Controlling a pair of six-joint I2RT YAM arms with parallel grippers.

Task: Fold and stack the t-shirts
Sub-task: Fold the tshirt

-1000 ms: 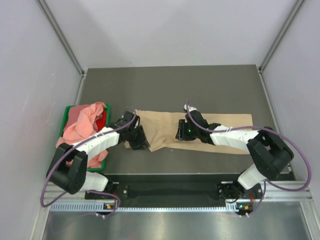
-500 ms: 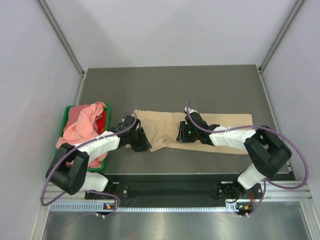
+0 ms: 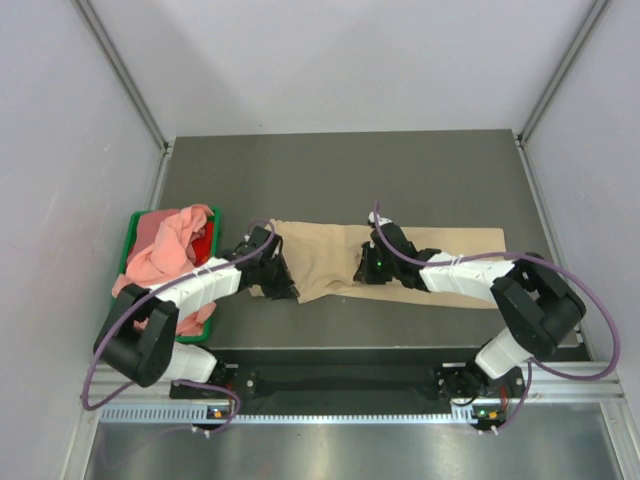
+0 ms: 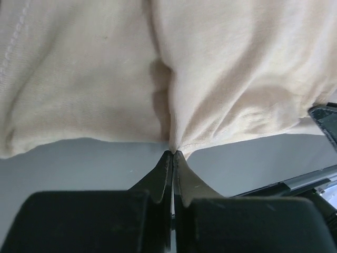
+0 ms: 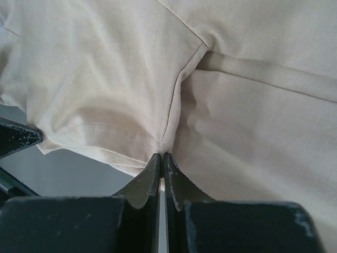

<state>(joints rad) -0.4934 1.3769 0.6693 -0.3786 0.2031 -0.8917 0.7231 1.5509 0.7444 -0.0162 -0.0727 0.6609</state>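
Note:
A tan t-shirt (image 3: 450,240) lies spread in a long strip across the middle of the table. My left gripper (image 3: 285,288) is shut on its near-left hem, and the cloth (image 4: 210,79) puckers up into the closed tips (image 4: 172,153). My right gripper (image 3: 368,272) is shut on the tan t-shirt's near edge at a sleeve seam (image 5: 174,100), with the tips (image 5: 161,154) pinching the fabric. Salmon-pink t-shirts (image 3: 165,250) are heaped at the left.
A green bin (image 3: 133,222) holds the pink heap at the table's left edge. The dark table (image 3: 350,170) stretches behind the shirt, with grey walls around it. A rail (image 3: 340,380) runs along the near edge between the arm bases.
Both grippers have closed from open onto the tan t-shirt's near edge. The left gripper shifted slightly toward the shirt; the cloth bunches at both tips.

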